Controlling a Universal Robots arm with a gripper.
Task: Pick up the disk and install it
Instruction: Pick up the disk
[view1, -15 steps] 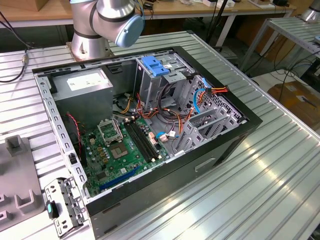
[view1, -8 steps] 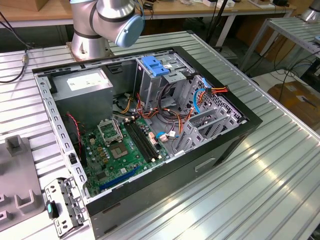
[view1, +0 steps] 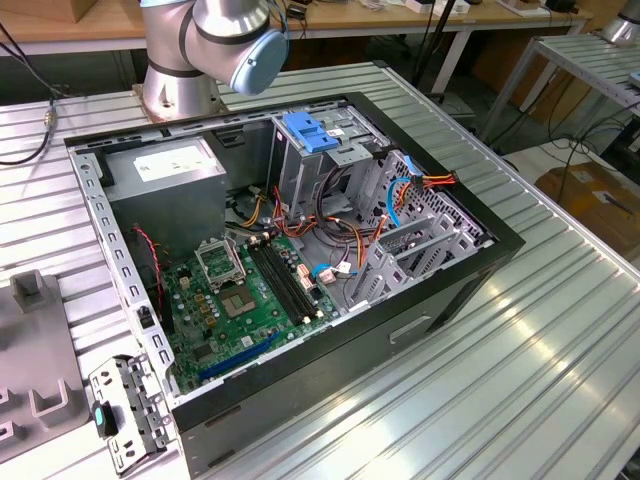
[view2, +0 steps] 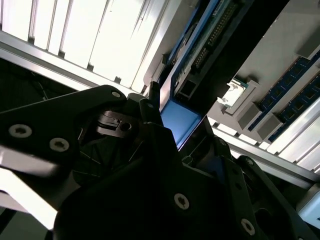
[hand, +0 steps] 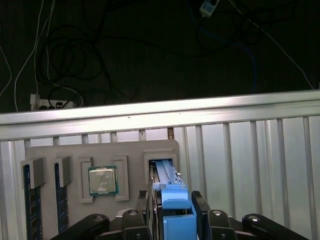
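The disk (hand: 164, 172) stands on edge in a slot of a grey fixture tray (hand: 75, 152). Its blue side rail (hand: 175, 202) faces the camera in the first wrist view. My gripper (hand: 171, 201) straddles the disk, one dark finger (hand: 148, 202) on each side, pressed against it. In the second wrist view the gripper (view2: 181, 125) holds the blue rail face between its fingers, and the disk's connector edge (view2: 212, 40) runs away from it. The open computer case (view1: 480, 250) lies on the table in the exterior view, with a metal drive cage (view1: 300, 165) under a blue latch (view1: 310, 130).
The tray also holds a processor chip (hand: 102, 180) and memory sticks (hand: 29, 200). Inside the case are a grey power-supply box (view1: 165, 170), a green motherboard (view1: 240, 295) and loose cables (view1: 400, 190). The arm's base (view1: 180, 70) stands behind the case. Cables lie on the floor beyond the table edge (hand: 160, 115).
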